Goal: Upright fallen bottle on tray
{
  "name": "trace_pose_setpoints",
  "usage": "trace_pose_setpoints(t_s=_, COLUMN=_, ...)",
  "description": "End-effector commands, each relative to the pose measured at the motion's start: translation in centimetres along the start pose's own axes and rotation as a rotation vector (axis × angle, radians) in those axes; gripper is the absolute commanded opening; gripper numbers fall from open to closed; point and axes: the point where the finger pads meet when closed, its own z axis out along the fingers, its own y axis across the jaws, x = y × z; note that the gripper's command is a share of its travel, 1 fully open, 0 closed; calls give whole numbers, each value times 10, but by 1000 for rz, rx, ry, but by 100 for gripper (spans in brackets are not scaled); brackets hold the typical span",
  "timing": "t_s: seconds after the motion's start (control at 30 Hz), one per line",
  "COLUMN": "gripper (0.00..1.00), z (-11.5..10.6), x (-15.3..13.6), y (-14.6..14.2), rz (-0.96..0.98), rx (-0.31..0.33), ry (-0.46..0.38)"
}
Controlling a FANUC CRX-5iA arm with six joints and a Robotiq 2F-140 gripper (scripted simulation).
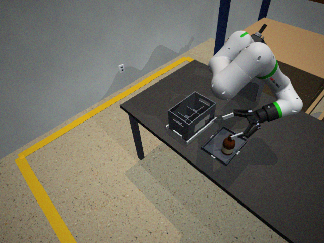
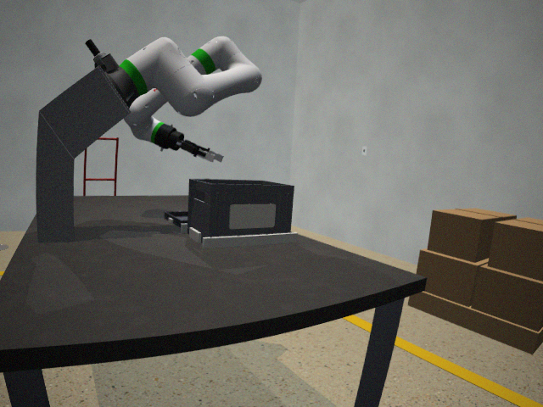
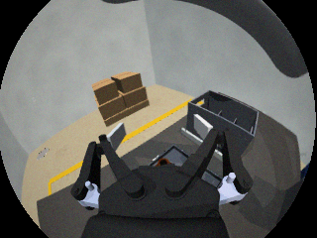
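A brown bottle (image 1: 228,145) with a pale label stands upright on the dark tray (image 1: 221,144), which lies flat on the table to the right of the crate. My gripper (image 1: 232,125) is open and empty. It hovers above the tray's far side, clear of the bottle, with one fingertip showing just over the bottle's cap. In the exterior view the gripper (image 2: 215,156) is above the crate (image 2: 241,207), and the bottle is hidden behind the crate. In the wrist view, only a small part of the bottle (image 3: 165,161) shows past my gripper body.
The dark slotted crate (image 1: 191,114) sits level on its pale base plate, left of the tray. The arm's grey pedestal (image 2: 65,148) stands at the table's far side. Cardboard boxes (image 2: 482,263) are stacked on the floor beyond the table.
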Motion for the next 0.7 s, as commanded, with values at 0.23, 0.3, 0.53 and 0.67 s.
trace_pose_setpoints(t_s=0.23, gripper=100, z=-2, x=5, y=0, rz=0, rx=0, ry=0)
trace_pose_setpoints(t_s=0.3, gripper=100, z=-2, x=5, y=0, rz=0, rx=0, ry=0)
trace_pose_setpoints(t_s=0.53, gripper=0, z=-2, x=6, y=0, rz=0, rx=0, ry=0)
trace_pose_setpoints(t_s=0.67, gripper=0, z=-2, x=6, y=0, rz=0, rx=0, ry=0)
